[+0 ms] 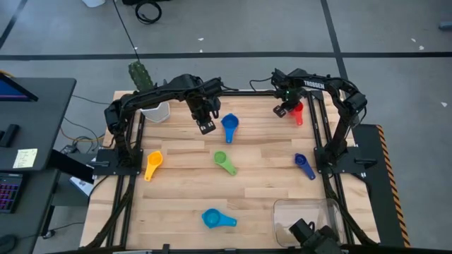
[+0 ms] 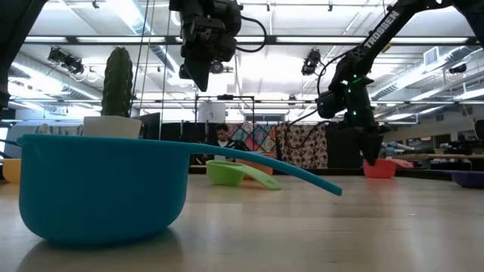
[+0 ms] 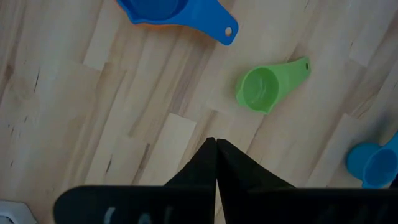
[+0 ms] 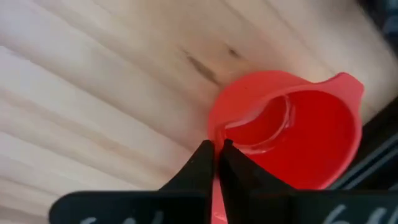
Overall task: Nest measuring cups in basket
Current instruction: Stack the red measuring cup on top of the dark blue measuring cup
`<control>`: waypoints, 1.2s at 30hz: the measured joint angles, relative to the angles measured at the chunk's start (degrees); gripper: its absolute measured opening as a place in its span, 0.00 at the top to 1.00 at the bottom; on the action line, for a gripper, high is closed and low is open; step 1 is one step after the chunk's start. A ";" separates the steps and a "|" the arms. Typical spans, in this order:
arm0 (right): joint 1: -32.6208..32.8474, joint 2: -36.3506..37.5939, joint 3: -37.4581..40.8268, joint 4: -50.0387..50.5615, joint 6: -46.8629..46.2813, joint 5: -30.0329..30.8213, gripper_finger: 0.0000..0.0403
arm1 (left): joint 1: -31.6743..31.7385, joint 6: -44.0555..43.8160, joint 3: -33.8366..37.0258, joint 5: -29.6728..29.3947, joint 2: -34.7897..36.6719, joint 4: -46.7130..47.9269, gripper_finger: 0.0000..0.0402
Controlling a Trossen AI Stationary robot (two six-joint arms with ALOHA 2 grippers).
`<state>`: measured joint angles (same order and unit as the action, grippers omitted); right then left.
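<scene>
At the far right corner of the wooden table, the right claw is down at the red measuring cup, and its wrist view shows the two dark fingers pinched together on the cup's rim, so it is clenched on the red cup; in the low view that cup sits on the table surface under the arm. Over the far middle of the table the left claw hangs above the boards with its fingers pressed shut against each other and nothing between them. Just beside it lies a blue measuring cup, with orange showing under its bowl in the left wrist view. Near the table's centre the green measuring cup lies with its handle pointing toward the near right. An orange-yellow measuring cup lies by the left edge, a dark blue measuring cup by the right edge, and a light blue measuring cup near the front edge, where it fills the foreground of the low view. All of these lie well apart from one another. At the near right corner stands the clear basket, apart from every cup. At the far left corner a white pot holds a green cactus.
</scene>
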<state>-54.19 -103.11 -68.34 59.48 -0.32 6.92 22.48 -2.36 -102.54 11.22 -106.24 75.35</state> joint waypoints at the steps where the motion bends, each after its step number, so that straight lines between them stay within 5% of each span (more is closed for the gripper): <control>1: 0.00 0.00 -0.01 0.03 1.04 0.05 0.96 | -0.02 -0.01 0.00 -0.02 0.00 0.02 0.98; 13: 4.41 6.35 -1.02 9.20 -0.84 -1.31 0.97 | 0.50 0.09 0.01 -2.68 0.05 0.10 0.98; 24: 21.17 14.05 -13.09 23.68 -27.55 -2.10 0.97 | 2.67 7.46 0.07 -6.36 7.60 0.13 0.98; 31: 33.72 11.91 -21.62 23.90 -45.57 -2.64 0.97 | 3.27 9.52 0.04 -6.43 13.54 2.44 0.98; 36: 39.11 7.09 -28.93 23.28 -47.53 -1.67 0.97 | 4.02 9.40 0.04 -6.70 16.81 6.34 0.98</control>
<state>-15.09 -96.02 -97.27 82.76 -47.86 5.24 26.50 7.04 -102.50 4.53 -89.42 81.70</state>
